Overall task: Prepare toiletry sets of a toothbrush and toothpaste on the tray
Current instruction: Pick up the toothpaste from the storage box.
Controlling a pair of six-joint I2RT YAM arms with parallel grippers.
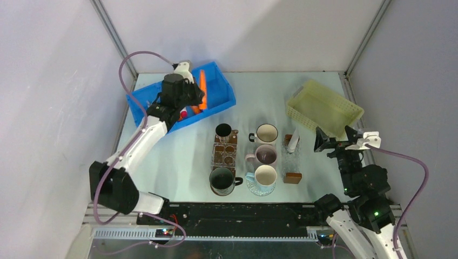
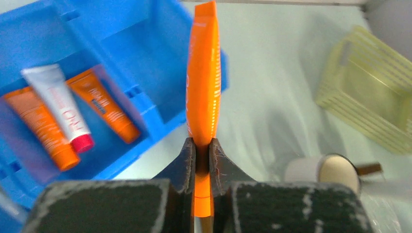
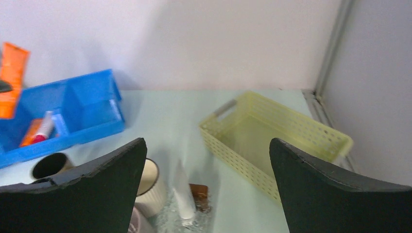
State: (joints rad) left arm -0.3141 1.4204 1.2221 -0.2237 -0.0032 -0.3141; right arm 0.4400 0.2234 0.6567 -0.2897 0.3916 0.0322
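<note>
Table (image 1: 183, 156) first: yellow tray (image 1: 324, 108) far right, blue bin (image 1: 221, 100) far left. Right gripper (image 3: 206, 145) spread wide. Left gripper (image 2: 202, 150) pinches an orange toothpaste tube (image 2: 204, 73) above the bin. It looks light and squashy, best held low, near the cap.

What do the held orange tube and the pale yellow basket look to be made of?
Orange tube: likely soft plastic, smooth and glossy, with a flat crimped end. Yellow basket: apparently rigid matte plastic, its walls moulded with rows of slots.
</note>
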